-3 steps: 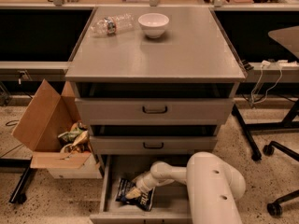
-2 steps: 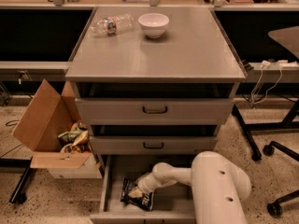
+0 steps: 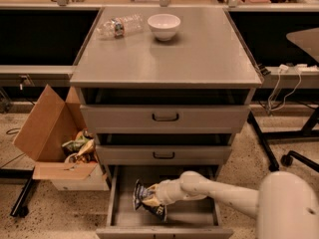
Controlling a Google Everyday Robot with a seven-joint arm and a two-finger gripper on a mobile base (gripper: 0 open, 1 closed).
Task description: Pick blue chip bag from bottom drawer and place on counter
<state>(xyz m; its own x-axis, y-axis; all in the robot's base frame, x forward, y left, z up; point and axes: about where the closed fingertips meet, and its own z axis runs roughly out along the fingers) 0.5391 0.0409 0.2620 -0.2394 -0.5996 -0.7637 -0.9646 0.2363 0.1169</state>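
The blue chip bag (image 3: 144, 199), dark navy with white lettering, stands tilted and crumpled in the left part of the open bottom drawer (image 3: 194, 216). My gripper (image 3: 154, 195) reaches in from the right on a white arm and is shut on the bag's right side, holding it partly raised off the drawer floor. The grey counter (image 3: 199, 54) is the top of the drawer cabinet, well above the gripper.
A white bowl (image 3: 164, 26) sits at the counter's back centre and a lying plastic bottle (image 3: 118, 26) at its back left. Two drawer fronts (image 3: 164, 117) overhang the open drawer. A cardboard box (image 3: 47, 128) with wrappers (image 3: 79, 146) stands at left. A chair base (image 3: 289, 158) is at right.
The bag lay flat on the drawer floor before; now it is gathered up and tilted in my gripper. My arm has moved up.
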